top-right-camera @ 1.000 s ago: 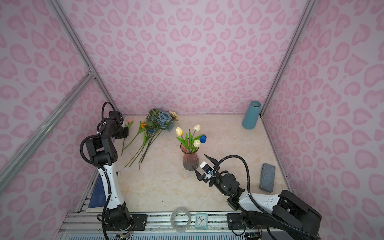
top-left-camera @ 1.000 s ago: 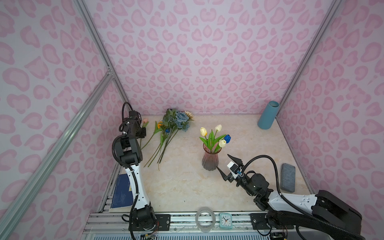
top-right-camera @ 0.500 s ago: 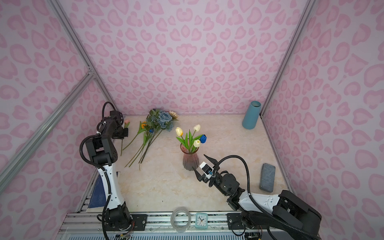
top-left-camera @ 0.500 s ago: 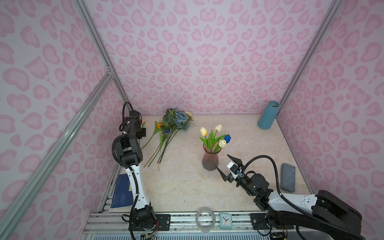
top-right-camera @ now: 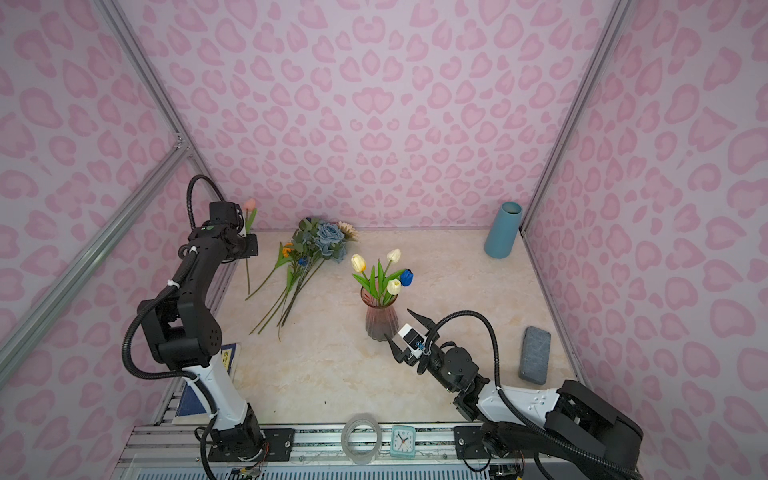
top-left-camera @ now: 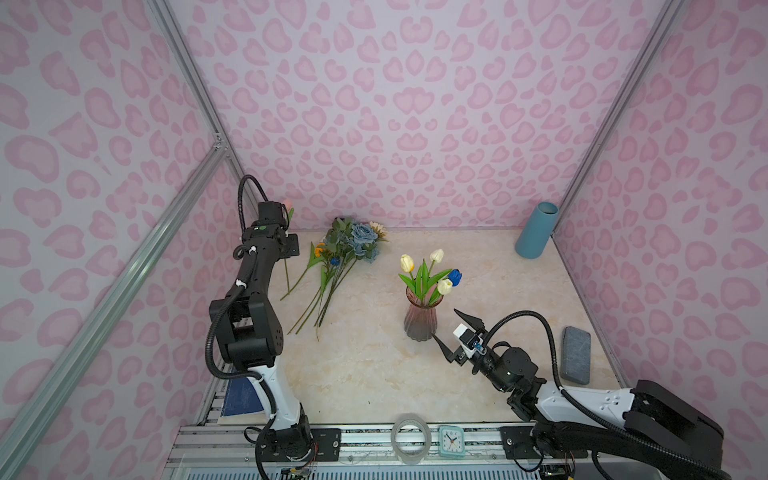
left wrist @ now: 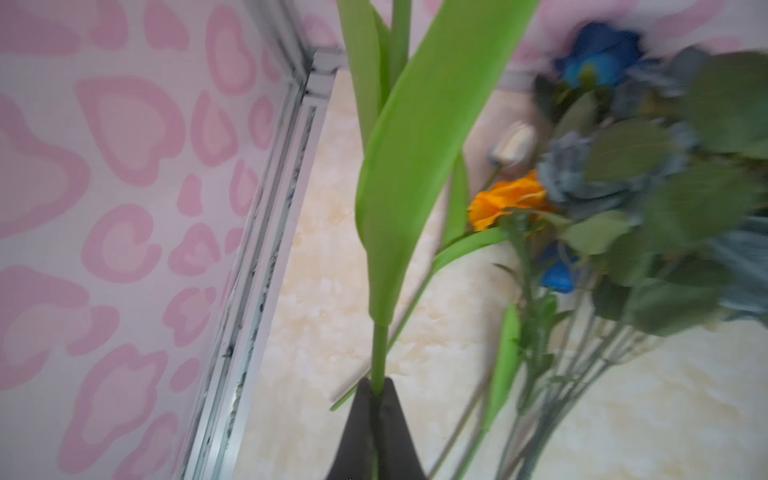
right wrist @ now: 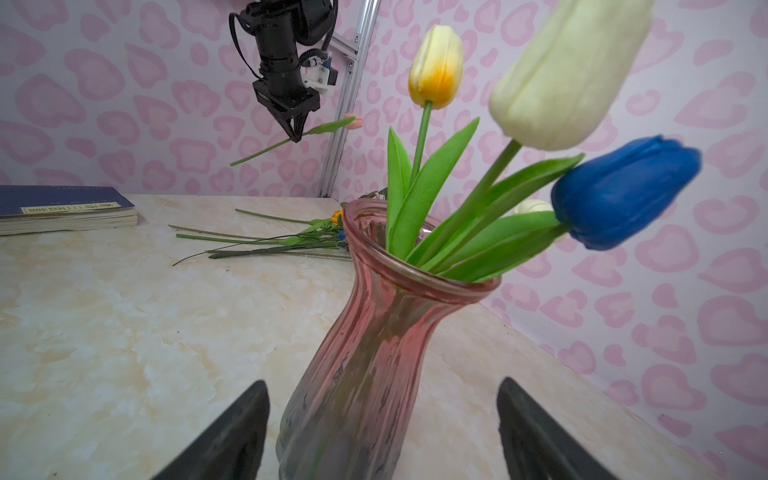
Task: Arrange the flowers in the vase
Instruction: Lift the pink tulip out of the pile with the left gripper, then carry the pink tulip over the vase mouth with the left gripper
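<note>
Pink-budded tulip point(top-left-camera: 286, 204) held above the marble desk's point(top-left-camera: 365, 374) back left corner
Both top views: left gripper point(top-left-camera: 287, 251) pinched on its green stem; left wrist: fingers point(left wrist: 359, 432) clamp that stalk; right wrist: right gripper point(right wrist: 380, 384) splayed, flanking the ribbed pink glass vase point(right wrist: 374, 316)

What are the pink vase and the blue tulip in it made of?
Pink vase: looks like tinted glass, ribbed and glossy; the wall is see-through with bright reflections. Blue tulip: probably soft moulded plastic or foam, matte; petals smooth, evenly coloured.
</note>
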Robot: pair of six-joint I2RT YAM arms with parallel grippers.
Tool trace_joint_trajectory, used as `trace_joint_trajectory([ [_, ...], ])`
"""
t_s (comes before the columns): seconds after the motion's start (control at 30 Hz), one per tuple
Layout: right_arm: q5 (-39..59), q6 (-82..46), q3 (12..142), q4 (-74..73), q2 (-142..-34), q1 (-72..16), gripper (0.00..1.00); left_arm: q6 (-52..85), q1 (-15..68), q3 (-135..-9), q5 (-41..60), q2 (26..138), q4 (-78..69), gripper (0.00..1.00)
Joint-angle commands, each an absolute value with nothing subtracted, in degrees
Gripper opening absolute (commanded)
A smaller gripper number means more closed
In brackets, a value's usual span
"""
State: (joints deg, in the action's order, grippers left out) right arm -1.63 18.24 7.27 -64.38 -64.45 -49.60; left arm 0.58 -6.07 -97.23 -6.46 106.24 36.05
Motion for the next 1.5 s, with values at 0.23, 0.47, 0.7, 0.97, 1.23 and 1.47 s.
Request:
trace_joint_trajectory([
  [0.23,-4.33,18.63,7.17,-67.24,-65.55,-49.75,0.85,8.07,3.94,-67.16,1.33,80.99,3.61,0.03],
  [0.47,-4.15,18.19,7.13,-67.52,-65.37,-49.75,0.85,6.17,10.94,-58.49,7.08,71.75,-4.07,0.03],
  [0.7,-4.45,18.56,7.48,-67.58,-66.74,-49.82,0.85,4.99,18.49,-44.82,14.18,59.05,-19.24,0.03],
  [0.97,-5.16,18.28,7.81,-68.58,-67.6,-50.31,0.85,1.66,21.61,-38.07,25.89,48.75,-22.48,0.03],
  [1.23,-5.1,18.5,7.81,-72.98,-71.63,-50.44,0.85,7.05,24.83,-39.49,33.34,50.83,-31.84,0.03],
  [1.47,-6.25,18.9,6.79,-78.23,-74.27,-50.79,0.85,7.47,28.73,-42.73,35.71,57.82,-41.09,0.03],
])
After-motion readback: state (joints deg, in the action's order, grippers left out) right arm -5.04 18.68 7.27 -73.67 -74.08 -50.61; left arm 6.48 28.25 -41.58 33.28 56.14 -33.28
